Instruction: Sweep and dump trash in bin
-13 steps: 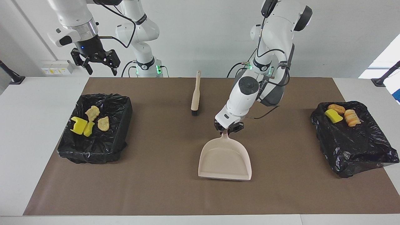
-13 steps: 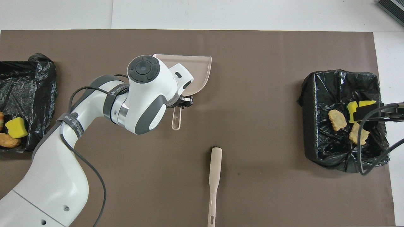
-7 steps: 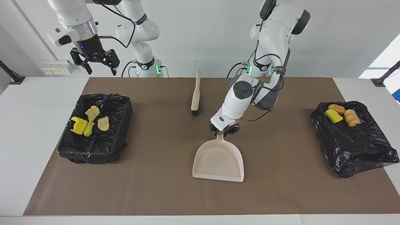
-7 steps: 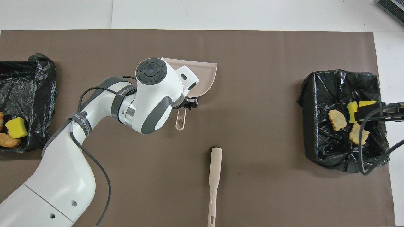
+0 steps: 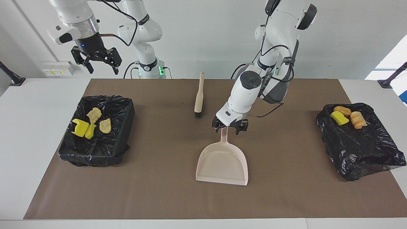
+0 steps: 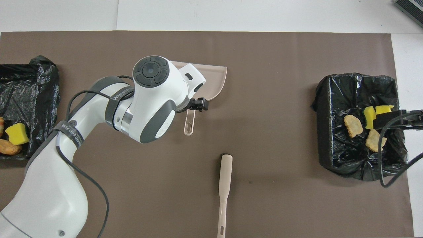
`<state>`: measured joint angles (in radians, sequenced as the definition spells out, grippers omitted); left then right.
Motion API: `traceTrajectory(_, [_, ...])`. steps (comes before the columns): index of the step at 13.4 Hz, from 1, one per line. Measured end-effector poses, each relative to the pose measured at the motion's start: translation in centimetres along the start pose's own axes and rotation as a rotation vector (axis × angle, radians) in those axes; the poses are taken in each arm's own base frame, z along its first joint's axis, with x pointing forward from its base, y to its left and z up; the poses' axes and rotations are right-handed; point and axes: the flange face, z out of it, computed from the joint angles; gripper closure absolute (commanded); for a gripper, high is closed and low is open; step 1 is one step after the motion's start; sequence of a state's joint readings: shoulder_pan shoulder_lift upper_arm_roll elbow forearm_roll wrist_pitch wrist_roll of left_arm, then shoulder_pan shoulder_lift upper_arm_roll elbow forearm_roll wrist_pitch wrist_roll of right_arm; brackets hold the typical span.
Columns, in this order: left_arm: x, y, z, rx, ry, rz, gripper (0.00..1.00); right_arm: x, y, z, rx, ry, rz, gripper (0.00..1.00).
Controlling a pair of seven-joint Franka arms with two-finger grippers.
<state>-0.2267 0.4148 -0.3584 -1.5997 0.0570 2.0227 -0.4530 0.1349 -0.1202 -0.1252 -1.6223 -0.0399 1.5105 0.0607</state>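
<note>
– How are the hands seen?
– The left hand (image 5: pixel 230 126) is spread open over the dustpan (image 5: pixel 222 162) handle; the right hand (image 5: pixel 97 62), open, is raised above a bin (image 5: pixel 95 149).
– And the trash (image 5: pixel 90 124)?
– It is found inside both bins.

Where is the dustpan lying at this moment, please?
The dustpan lies flat mid-mat, farther from the robots than the brush, its handle under the left claw.
</note>
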Motion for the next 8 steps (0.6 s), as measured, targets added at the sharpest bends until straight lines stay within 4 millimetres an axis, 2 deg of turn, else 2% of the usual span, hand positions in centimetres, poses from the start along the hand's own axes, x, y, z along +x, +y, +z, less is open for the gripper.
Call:
traceTrajectory(2, [-0.1,-3.3,-2.0,0.050,-0.020,0.005,0.00,0.0,0.2,0.0,0.000,0.000,0.003,0.00])
traceTrajectory(4, [-0.3,-7.9,-4.5,0.098,-0.037,0.016,0.00,0.0,0.4,0.0,0.001,0.000,0.007,0.00])
traceTrajectory(8, [-3.0,-17.6,-11.7,0.145,-0.029,0.058,0.00,0.0,0.4,0.0,0.001,0.000,0.007,0.00])
